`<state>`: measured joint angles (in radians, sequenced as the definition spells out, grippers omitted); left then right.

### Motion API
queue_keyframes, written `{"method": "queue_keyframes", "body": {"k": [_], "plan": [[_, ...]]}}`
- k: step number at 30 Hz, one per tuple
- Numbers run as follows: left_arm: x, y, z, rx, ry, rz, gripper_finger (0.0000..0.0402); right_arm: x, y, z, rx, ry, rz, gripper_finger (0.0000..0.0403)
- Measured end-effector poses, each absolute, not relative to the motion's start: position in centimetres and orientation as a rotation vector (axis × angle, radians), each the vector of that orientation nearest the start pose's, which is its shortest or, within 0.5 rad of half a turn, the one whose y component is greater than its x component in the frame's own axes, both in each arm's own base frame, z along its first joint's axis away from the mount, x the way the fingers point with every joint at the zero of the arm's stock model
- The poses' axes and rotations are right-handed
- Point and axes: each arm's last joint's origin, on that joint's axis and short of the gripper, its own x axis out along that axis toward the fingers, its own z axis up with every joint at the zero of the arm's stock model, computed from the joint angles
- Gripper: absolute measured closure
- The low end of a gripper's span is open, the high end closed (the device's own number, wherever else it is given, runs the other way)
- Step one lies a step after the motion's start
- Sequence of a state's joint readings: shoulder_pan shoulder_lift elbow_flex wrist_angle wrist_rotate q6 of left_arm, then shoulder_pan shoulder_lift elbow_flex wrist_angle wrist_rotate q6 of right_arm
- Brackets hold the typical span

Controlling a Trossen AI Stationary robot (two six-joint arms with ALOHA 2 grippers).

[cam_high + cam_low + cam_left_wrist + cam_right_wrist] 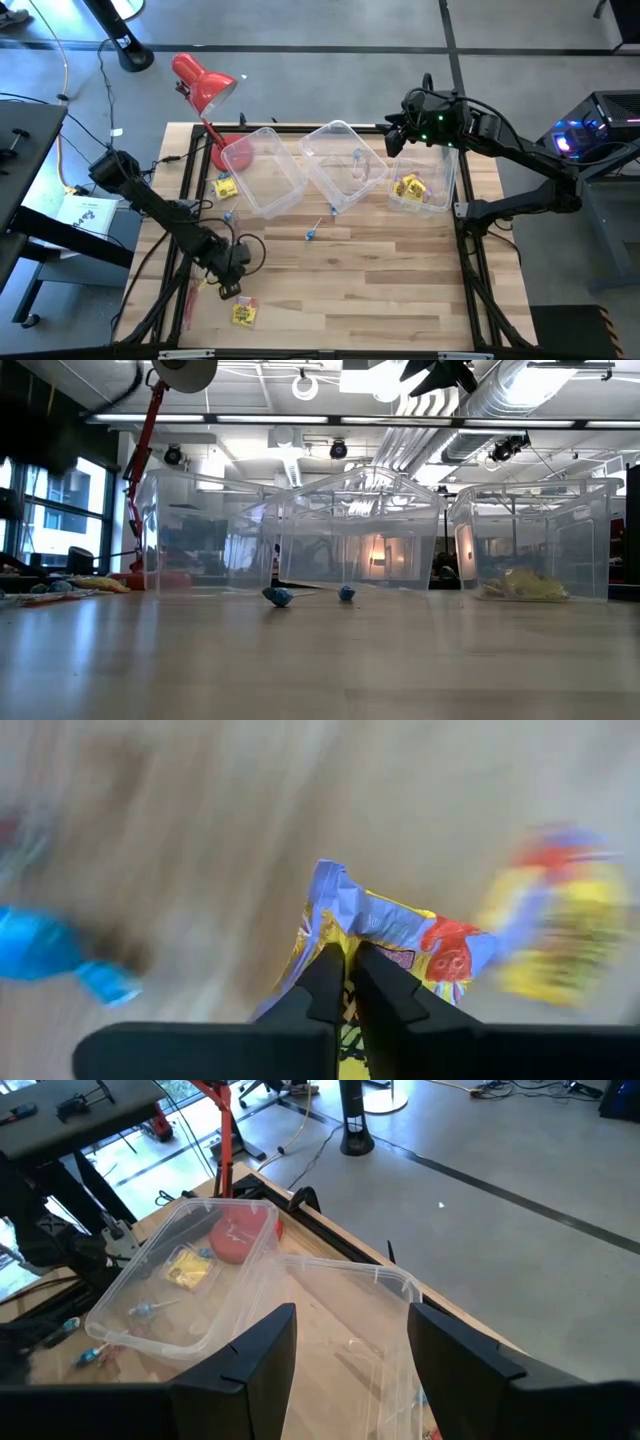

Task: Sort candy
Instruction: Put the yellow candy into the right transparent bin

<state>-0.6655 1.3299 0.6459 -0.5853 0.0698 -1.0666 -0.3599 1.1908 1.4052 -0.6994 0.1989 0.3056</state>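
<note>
**One yellow packet pinched at the table's front-left corner**

One yellow packet (400,935) sat between the fingers of the left gripper (345,982), which worked low over the table (380,290) near its front-left corner. The two dark fingers were drawn almost together, clamping a crinkled fold of the wrapper. Such a packet looked light, thin and floppy, its foil probably slick; a grip on a sealed edge or corner seemed safer than one across the puffed middle, where it could slide out.

A second yellow packet (243,314) lay just beside that gripper, toward the front edge. Slim red sticks (190,300) lay along the left edge nearby. Blue pieces on sticks (314,232) rested near the table's middle, in front of the clear bins (268,172). These seemed light too, best taken by the wrapped head, since a thin stick would likely roll or twist.

More yellow packets (410,188) were already gathered in the bin nearest the right edge. The right gripper (345,1345) hung above the bins at the back edge, its fingers partly open and holding nothing.
</note>
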Motion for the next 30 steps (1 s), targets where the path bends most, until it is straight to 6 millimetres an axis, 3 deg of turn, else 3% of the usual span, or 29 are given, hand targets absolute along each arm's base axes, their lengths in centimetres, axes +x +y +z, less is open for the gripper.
{"method": "queue_keyframes", "body": {"k": [6,10,14,20,26,30], "plan": [[19.3,-12.7,23.1,-0.454,1.072,-0.048,0.04,21.7,-8.5,41.5,0.354,0.409,-0.518,0.0214],[21.3,-10.5,27.4,-0.328,0.836,-0.05,0.0401,21.8,-7.7,41.7,0.397,0.407,-0.364,0.0214],[24.7,-7.7,30.2,-0.263,0.559,-0.023,0.0401,21.8,-6.7,41.9,0.401,0.416,-0.276,0.0214],[31.6,-3.2,30.5,-0.18,0.302,0.023,0.0401,21.0,-5.8,42.8,0.382,0.369,-0.24,0.0214],[39.2,0.6,28.6,-0.184,0.112,0.038,0.0401,19.2,-5.6,44.7,0.334,0.212,-0.329,0.0214],[43.6,2.8,27.4,-0.169,0.074,0.075,0.0401,18.1,-5.4,45.9,0.304,0.108,-0.36,0.0214]]}}
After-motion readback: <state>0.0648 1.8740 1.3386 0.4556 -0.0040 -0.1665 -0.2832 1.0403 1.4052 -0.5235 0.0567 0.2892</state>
